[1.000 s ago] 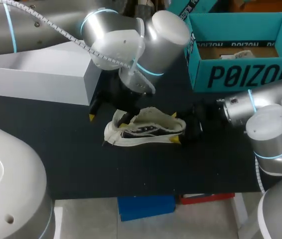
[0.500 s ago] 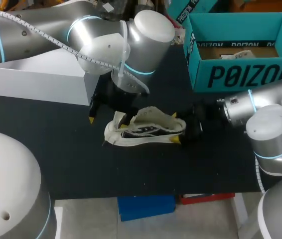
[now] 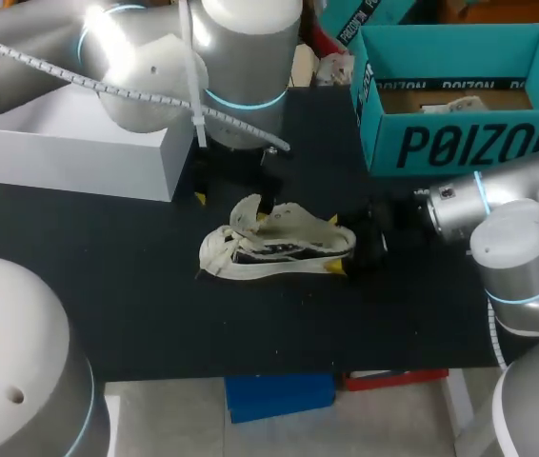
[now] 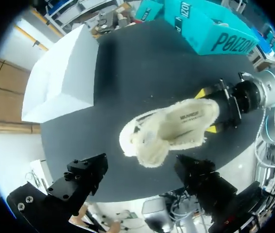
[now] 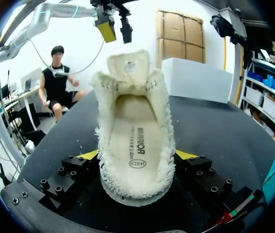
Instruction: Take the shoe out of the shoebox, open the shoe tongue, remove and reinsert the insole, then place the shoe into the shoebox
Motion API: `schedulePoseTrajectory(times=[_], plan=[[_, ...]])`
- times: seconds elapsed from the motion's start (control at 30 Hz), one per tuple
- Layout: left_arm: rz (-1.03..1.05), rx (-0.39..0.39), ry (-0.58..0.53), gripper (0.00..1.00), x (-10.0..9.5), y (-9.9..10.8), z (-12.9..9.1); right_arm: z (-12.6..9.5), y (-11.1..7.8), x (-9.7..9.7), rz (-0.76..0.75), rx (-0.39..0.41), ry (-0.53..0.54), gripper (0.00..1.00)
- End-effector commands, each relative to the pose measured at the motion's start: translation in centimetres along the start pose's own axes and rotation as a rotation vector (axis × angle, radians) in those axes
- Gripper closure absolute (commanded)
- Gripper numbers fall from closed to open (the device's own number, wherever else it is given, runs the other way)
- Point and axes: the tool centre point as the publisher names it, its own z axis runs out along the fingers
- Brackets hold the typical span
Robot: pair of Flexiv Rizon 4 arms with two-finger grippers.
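Fluffy cream fleece shoe [image 3: 279,249] looks light and floppy, so the heel at 3 o'clock, where the right jaws are clamped, seems safest; left jaws gape empty.

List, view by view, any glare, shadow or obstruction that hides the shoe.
Head view: glare on the left arm, which covers none of the shoe. Left wrist view: shoe evenly lit, opening in full view. Right wrist view: bright backdrop, shoe clear between the fingers.

Cream fleecy shoe [image 3: 279,245] upright on its sole, outside open teal shoebox [image 3: 460,145], tongue [image 5: 128,63] lifted, insole [image 5: 136,145] seated inside
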Motion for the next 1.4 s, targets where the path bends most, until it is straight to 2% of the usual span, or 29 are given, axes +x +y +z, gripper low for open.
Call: schedulePoseTrajectory(times=[0.03, 0.1, 0.17, 0.27, 0.63, 0.97, 1.0, 1.03, 1.07, 1.1, 1.13, 1.17, 1.23, 1.3, 1.4], plan=[[0.909, 0.189, 0.562, 1.0, 1.1, -0.2, -1.0, 0.1, -0.2, -0.1, 0.001, 0.0, -0.001, 1.0], [0.994, 0.173, 0.566, 1.0, 2.1, -0.7, -0.8, 0.1, -0.2, -0.1, 0.001, 0.0, -0.001, 1.0], [1.061, 0.175, 0.588, 0.95, 2.9, -1.3, -0.7, 0.1, -0.2, -0.1, 0.001, 0.0, -0.001, 1.0], [1.17, 0.195, 0.587, 1.0, 3.8, -2.2, -1.0, 0.1, -0.2, -0.1, 0.001, 0.0, -0.001, 1.0], [1.483, 0.227, 0.732, 1.0, 3.8, -2.2, -1.0, 0.1, -0.2, -0.1, 0.001, 0.0, -0.001, 1.0], [1.483, 0.227, 0.732, 1.0, 3.8, -2.2, -1.0, 0.1, -0.2, -0.1, 0.001, 0.0, -0.001, 1.0], [1.53, 0.181, 0.691, 1.0, 3.8, -2.4, -0.8, 0.1, -0.2, -0.1, 0.001, 0.0, -0.001, 1.0], [1.565, 0.147, 0.685, 1.0, 3.8, -2.6, -0.7, 0.1, -0.2, -0.1, 0.001, 0.0, -0.001, 1.0], [1.586, 0.116, 0.726, 1.0, 3.9, -2.8, -0.6, 0.1, -0.2, -0.1, 0.001, 0.0, -0.001, 1.0], [1.608, 0.091, 0.7, 1.0, 3.9, -3.1, -0.5, 0.1, -0.2, -0.1, 0.001, 0.0, -0.001, 1.0], [1.626, 0.071, 0.693, 1.0, 3.8, -3.3, -0.5, 0.1, -0.2, -0.1, 0.001, 0.0, -0.001, 1.0], [1.629, 0.051, 0.746, 1.0, 3.9, -3.6, -0.5, 0.1, -0.2, -0.1, 0.001, 0.0, -0.001, 1.0], [1.654, 0.017, 0.701, 1.0, 4.0, -4.0, -0.6, 0.1, -0.2, -0.1, 0.001, 0.0, -0.001, 1.0], [1.657, -0.011, 0.734, 1.0, 4.1, -4.4, -0.7, 0.1, -0.2, -0.1, 0.001, 0.0, -0.001, 1.0], [1.665, -0.057, 0.708, 1.0, 4.3, -4.8, -0.8, 0.1, -0.2, -0.1, 0.001, 0.0, -0.001, 1.0]])
